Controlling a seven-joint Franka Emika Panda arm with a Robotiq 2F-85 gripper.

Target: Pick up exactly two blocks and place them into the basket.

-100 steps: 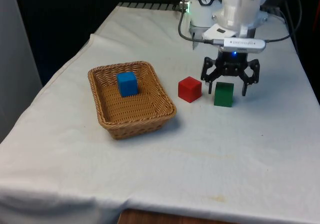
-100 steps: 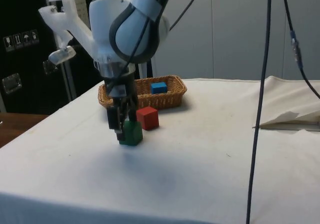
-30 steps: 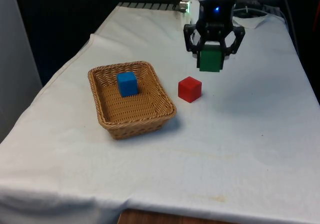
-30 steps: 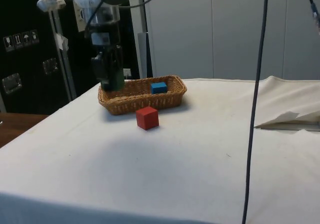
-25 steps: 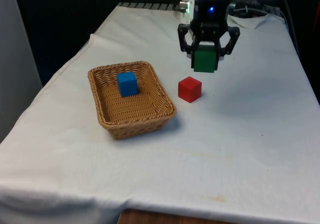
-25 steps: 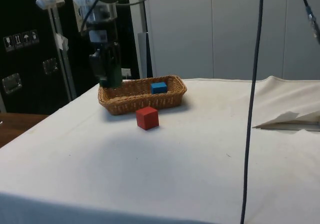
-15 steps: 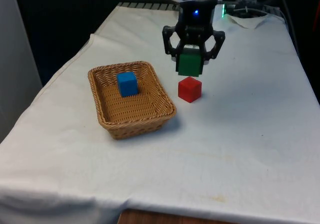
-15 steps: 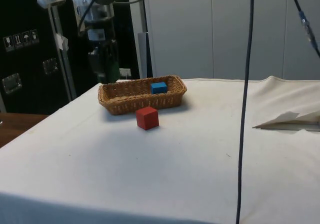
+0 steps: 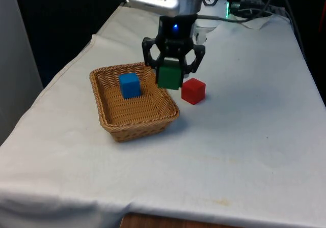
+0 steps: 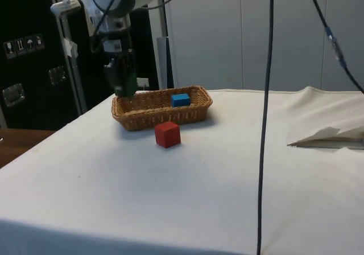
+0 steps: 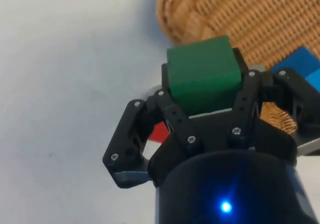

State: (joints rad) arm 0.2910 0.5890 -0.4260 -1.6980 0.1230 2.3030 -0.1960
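Note:
My gripper [image 9: 170, 78] is shut on a green block [image 9: 169, 76], held in the air above the basket's rim nearest the robot on the front view's right. From the side, the green block [image 10: 125, 85] hangs over the end of the wicker basket [image 10: 149, 116]. The wrist view has the green block [image 11: 204, 74] clamped between the fingers, with the basket [image 11: 235, 14] beyond it. A blue block [image 9: 129, 85] lies inside the basket [image 9: 109, 123]. On the cloth just right of the basket in the front view sits a red block [image 9: 193, 90].
The basket stands on the front view's left half of the white cloth [image 9: 244, 151]. Cables [image 9: 254, 6] lie at the table's far end near the robot's base. A thin cable [image 10: 263, 124] hangs in front of the side camera.
The gripper has carried the green block toward the front view's left, from the cloth right of the red block to over the basket's edge. Blue and red blocks have not moved.

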